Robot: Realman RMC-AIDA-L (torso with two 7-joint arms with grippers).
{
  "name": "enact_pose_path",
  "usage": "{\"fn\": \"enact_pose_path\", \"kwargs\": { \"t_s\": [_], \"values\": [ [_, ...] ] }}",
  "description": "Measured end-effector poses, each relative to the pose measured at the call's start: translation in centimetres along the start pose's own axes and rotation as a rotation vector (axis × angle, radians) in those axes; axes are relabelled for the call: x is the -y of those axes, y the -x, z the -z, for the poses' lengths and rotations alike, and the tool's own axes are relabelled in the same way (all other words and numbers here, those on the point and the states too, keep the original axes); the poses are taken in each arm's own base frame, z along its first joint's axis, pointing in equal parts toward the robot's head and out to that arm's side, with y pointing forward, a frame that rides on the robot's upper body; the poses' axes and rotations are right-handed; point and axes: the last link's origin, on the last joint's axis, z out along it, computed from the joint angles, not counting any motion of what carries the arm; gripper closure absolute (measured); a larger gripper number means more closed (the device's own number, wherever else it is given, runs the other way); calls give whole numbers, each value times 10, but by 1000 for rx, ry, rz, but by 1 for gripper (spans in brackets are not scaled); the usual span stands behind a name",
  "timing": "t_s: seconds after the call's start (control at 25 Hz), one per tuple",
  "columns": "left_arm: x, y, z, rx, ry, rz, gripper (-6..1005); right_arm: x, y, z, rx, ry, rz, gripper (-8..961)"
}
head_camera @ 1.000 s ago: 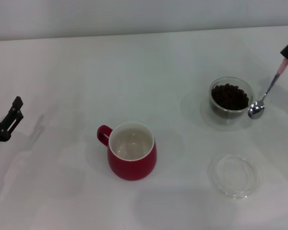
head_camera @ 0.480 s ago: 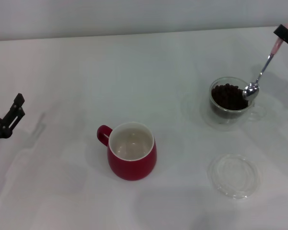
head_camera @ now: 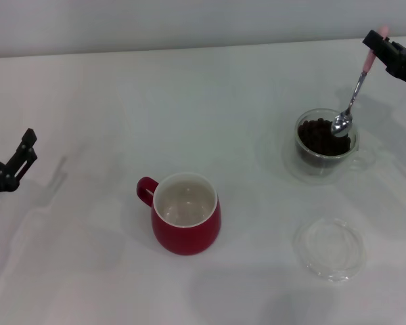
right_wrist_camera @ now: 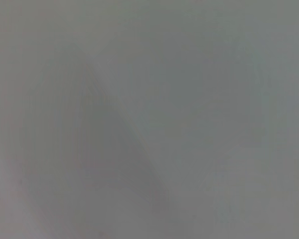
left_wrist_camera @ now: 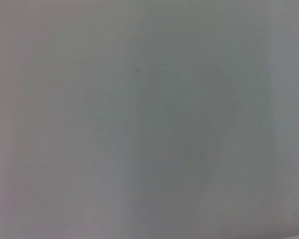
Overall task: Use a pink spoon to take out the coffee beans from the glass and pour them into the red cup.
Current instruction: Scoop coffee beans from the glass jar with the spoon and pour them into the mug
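Note:
In the head view my right gripper point(head_camera: 375, 42) is shut on the pale pink handle of the pink spoon point(head_camera: 352, 95), at the far right. The spoon slants down and its metal bowl hangs over the glass point(head_camera: 323, 145), just above the dark coffee beans point(head_camera: 318, 139) inside. The red cup point(head_camera: 186, 213), white inside and without beans, stands in the middle of the table, well to the left of the glass. My left gripper point(head_camera: 24, 152) is parked at the far left edge, its fingers apart. Both wrist views show only a blank grey surface.
A flat clear round dish point(head_camera: 329, 248) lies on the white table point(head_camera: 189, 101) in front of the glass. A pale wall runs along the table's far edge.
My right gripper has carried the spoon up and leftward. Its bowl went from beside the glass's right wall to over the beans. The left gripper shifted slightly.

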Motion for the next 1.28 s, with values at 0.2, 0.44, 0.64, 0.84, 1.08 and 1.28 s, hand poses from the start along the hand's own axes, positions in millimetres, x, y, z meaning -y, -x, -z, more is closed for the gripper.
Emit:
{"fn": "enact_pose_path", "kwargs": {
  "t_s": [0.2,0.44,0.64,0.84,1.08,1.28],
  "values": [
    [0,1,0,5,-2,2,238,-4,-3,-1,-10,20,79,803],
    [0,1,-1,7,-1,3,237,-9,-11,-2,-22,47,138,804],
    [0,1,-1,10,-2,3,237,-10,-13,-2,-25,50,164,805],
    [0,2,-1,11,-2,3,238,-10,-13,-2,-25,49,182,805],
    [0,2,0,12,-3,1,238,-9,-11,-1,-8,42,203,805],
    [1,1,-1,10,-3,-3,237,-9,-13,-1,-1,31,192,805]
  ]
}}
